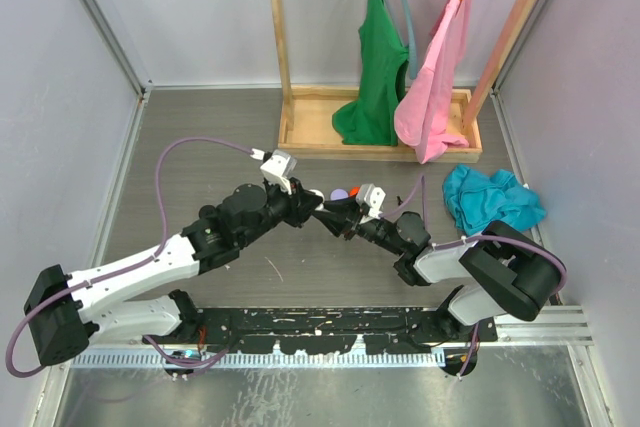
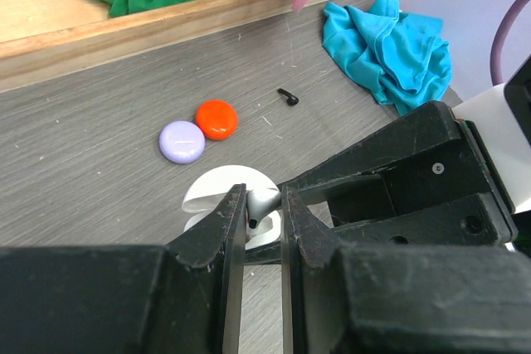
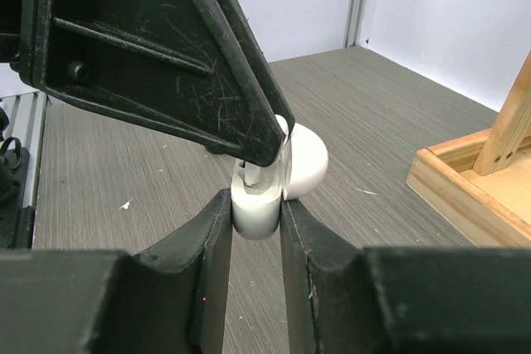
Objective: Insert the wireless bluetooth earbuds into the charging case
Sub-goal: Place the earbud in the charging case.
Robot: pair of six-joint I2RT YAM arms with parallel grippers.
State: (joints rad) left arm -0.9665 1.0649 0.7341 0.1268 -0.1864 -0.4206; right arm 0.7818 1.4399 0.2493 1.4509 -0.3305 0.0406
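White smooth earbud [image 2: 263, 201], rounded glossy case [image 3: 255, 210]

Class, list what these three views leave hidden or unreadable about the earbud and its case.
Right wrist: left gripper covers the sockets of the charging case; any seated bud is unseen.
Top external: both grippers meet over the case, hiding it.
Left wrist: its own fingers hide most of the white earbud; the black earbud is too small for detail.

We seem to be in a robot lab: plain walls [image 1: 200, 7] box in a table [image 1: 200, 117] holding a wooden clothes rack [image 1: 277, 37].
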